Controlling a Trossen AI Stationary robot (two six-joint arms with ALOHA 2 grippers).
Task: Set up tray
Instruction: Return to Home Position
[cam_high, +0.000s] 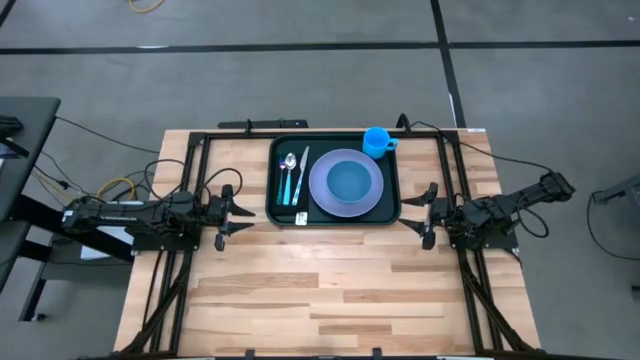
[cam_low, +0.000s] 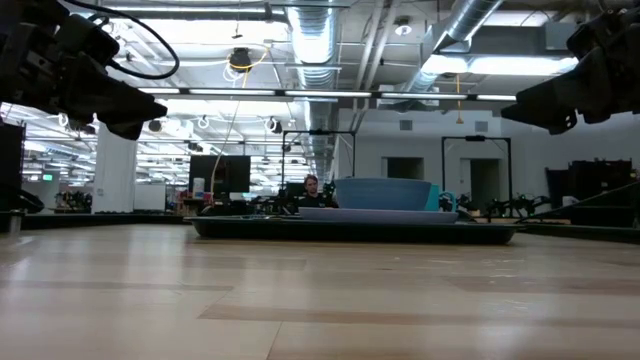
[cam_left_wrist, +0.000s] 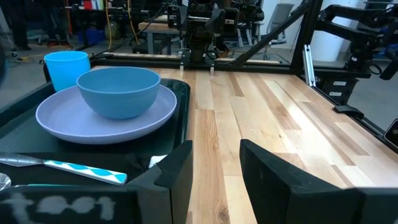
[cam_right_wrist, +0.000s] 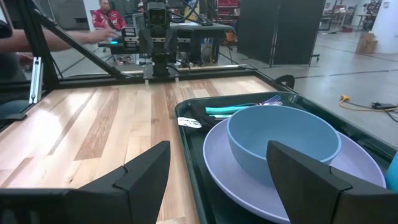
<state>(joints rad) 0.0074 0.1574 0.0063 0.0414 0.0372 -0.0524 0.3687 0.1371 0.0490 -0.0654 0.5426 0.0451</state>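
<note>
From where I stand the job looks all but done. The tray lies at the far middle of the worktop, between the two arms. On it are a lavender plate, a blue bowl sitting in that plate, and a blue cup in the far corner on the right arm's side. Cutlery is lined up beside the plate on the left arm's side, a spoon and a knife among it. The left pincer hangs just off the tray's left edge, fingers apart with nothing between them; the right pincer mirrors it off the right edge, likewise spread and empty. I'd judge nothing is left to place, only for the arms to draw back to rest. Some things I can't settle: whether a fork lies with the spoon and knife, since the teal handles run together from above; whether a napkin lies beneath them, as the tray floor there just reads dark; and what the small white tag by the tray's near rim is. From table height the tray shows edge-on, its rim hiding the cutlery.
</note>
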